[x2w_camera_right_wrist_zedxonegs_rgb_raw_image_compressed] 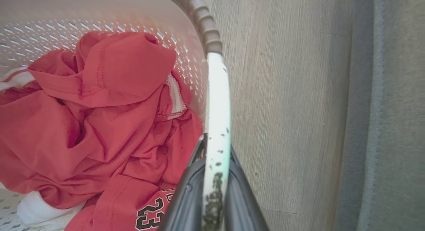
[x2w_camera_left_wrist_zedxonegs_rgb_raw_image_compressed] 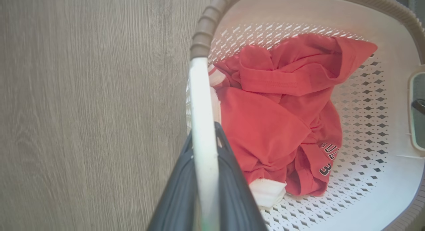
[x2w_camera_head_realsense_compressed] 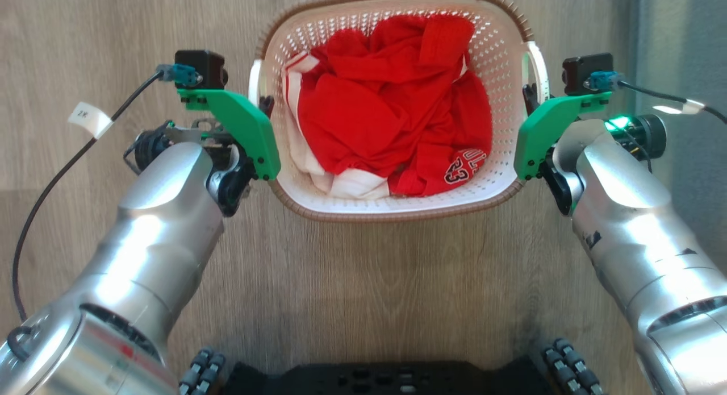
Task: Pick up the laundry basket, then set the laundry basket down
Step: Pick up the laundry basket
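Left gripper (x2w_camera_head_realsense_compressed: 266,106) clamped on the left white handle (x2w_camera_left_wrist_zedxonegs_rgb_raw_image_compressed: 202,101) of the laundry basket (x2w_camera_head_realsense_compressed: 502,54). Basket sits between both arms over wood floor (x2w_camera_head_realsense_compressed: 363,281), red clothes (x2w_camera_head_realsense_compressed: 392,111) heaped inside; floor contact unclear. Right gripper (x2w_camera_head_realsense_compressed: 529,99) clamped on right handle (x2w_camera_right_wrist_zedxonegs_rgb_raw_image_compressed: 217,101).

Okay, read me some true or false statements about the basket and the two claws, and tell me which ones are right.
1. The left claw is shut on a white handle of the laundry basket. True.
2. The laundry basket is empty. False: red clothing lies in it.
3. The right claw hangs open, clear of the basket. False: it is shut on the other white handle.
4. The basket's rim is brown. True.
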Available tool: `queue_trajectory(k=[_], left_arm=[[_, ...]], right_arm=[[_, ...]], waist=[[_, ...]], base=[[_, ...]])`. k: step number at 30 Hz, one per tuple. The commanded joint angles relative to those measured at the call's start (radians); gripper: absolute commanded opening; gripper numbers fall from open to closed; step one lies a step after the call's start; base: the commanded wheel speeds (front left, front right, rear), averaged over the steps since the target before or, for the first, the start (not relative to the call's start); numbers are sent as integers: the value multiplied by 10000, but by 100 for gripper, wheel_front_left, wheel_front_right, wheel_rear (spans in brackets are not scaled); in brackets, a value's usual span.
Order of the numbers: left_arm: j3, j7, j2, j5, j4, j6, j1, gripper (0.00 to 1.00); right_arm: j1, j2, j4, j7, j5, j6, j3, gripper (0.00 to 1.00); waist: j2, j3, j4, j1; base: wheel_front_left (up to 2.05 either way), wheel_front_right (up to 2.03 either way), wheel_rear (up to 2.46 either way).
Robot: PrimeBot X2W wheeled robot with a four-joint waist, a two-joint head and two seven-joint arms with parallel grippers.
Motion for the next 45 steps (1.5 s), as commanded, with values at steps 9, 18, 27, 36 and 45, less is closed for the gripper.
queue_trajectory(k=[9, 18, 27, 36, 45], left_arm=[[-80, 719, 644, -631, 25, 10, 27, 0], [-211, 1136, 758, -1073, 223, 10, 250, 0], [-322, 1447, 897, -1375, 467, 10, 630, 0], [-385, 1715, 963, -1579, 636, 10, 921, 0], [-461, 2196, 1010, -1784, 783, 10, 1352, 0]], right_arm=[[149, 128, 315, 1160, 481, -15, 532, 0], [414, 128, 336, 2050, 1175, -15, 1067, 0], [728, 128, 317, 2445, 1747, -15, 1575, 0], [1020, 128, 327, 2634, 2237, -15, 1918, 0], [1477, 128, 395, 2990, 2853, -15, 2224, 0]], waist=[[-1, -1157, -61, 0], [-1, -2283, -113, 0], [-1, -3582, -250, 0], [-1, -4616, -310, 0], [-1, -5661, -338, 0]], base=[[0, 0, 0], [0, 0, 0], [0, 0, 0], [0, 0, 0], [0, 0, 0]])
